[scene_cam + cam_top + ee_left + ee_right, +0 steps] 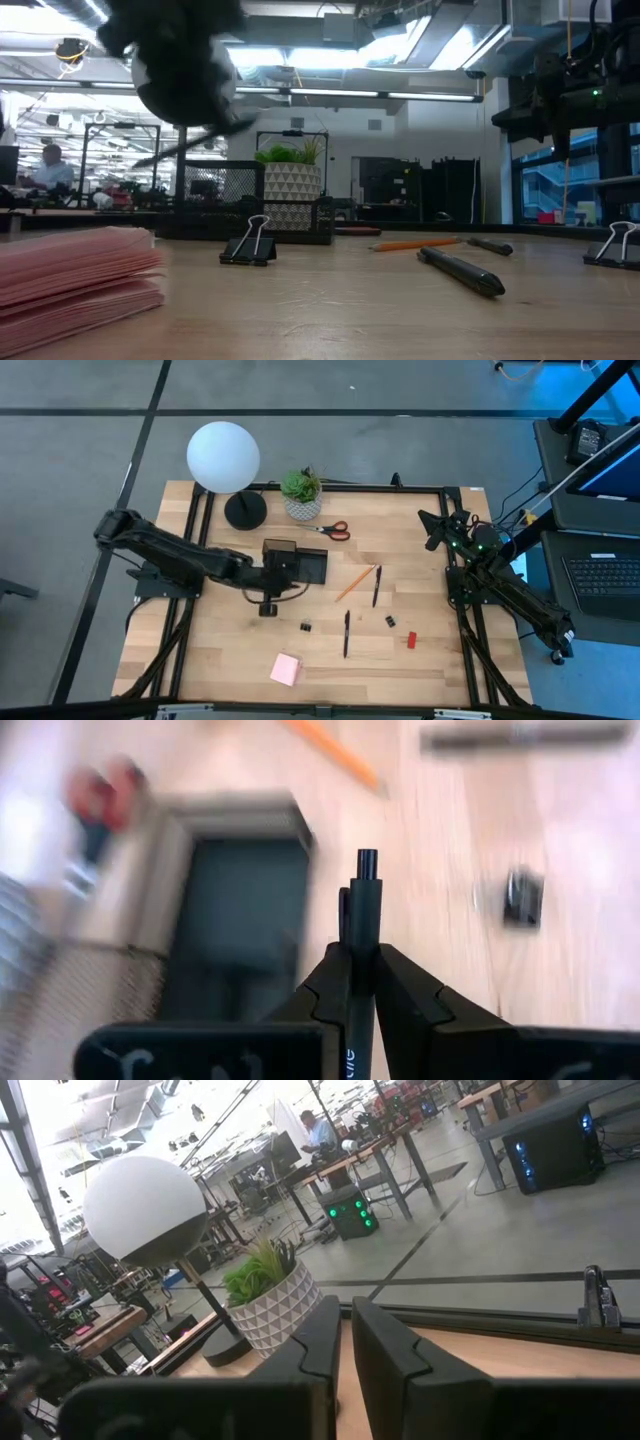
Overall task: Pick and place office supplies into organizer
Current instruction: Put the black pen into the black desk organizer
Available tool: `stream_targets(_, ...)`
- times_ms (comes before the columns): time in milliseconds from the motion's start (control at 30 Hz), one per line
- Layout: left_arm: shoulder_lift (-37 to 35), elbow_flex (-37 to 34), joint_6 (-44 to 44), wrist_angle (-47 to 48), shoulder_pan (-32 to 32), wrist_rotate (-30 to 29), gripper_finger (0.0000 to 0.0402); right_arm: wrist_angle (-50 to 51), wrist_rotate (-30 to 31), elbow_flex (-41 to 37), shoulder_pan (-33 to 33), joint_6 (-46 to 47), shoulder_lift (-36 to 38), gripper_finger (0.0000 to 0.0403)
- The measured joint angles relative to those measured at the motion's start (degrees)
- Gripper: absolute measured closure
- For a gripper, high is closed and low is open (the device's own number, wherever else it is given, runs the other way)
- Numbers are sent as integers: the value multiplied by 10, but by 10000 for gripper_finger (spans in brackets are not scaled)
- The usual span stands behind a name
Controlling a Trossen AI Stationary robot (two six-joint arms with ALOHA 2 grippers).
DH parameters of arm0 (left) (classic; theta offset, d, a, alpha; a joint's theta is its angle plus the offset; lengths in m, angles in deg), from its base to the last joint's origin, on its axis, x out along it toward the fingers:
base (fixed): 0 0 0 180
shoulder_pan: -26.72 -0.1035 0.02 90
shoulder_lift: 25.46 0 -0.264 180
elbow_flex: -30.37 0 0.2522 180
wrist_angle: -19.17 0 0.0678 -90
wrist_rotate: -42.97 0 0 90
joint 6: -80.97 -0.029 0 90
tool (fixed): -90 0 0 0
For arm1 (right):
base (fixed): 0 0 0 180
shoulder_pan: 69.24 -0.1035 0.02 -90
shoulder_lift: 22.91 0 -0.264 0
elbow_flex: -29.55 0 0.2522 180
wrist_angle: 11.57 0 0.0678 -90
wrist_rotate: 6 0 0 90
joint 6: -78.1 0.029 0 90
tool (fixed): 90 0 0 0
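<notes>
Left gripper clenches a slim black pen, hovering mid-frame beside the black mesh organizer; best to tip it upright over the taller compartment. Right gripper waits clenched and empty, upper right.

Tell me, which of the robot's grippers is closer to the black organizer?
The left. The left gripper sits right beside the organizer, shut on a pen. The right gripper is parked by the table's far right edge, well away from it.
</notes>
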Motion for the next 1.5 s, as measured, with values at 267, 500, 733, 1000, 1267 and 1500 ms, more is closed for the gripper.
stream_targets(267, -89, 1, -94, -83, -24, -82, 375, 0, 0, 0, 0, 1, 0, 368)
stream_targets(500, -84, 1, -113, -105, -112, -48, 375, 0, 0, 0, 0, 3, 0, 368)
stream_targets(733, -83, -31, -117, -180, -187, 35, 375, 0, 0, 0, 0, 2, 0, 368)
stream_targets(1000, -83, -131, -118, -307, -235, 69, 375, 12, 0, 0, 0, 2, 0, 368)
stream_targets(1267, -83, -202, -102, -396, -261, 92, 374, 19, 0, 0, 0, 0, 0, 368)
stream_targets(1500, -83, -246, -82, -423, -263, 93, 373, 21, 0, 0, 0, -1, 0, 368)
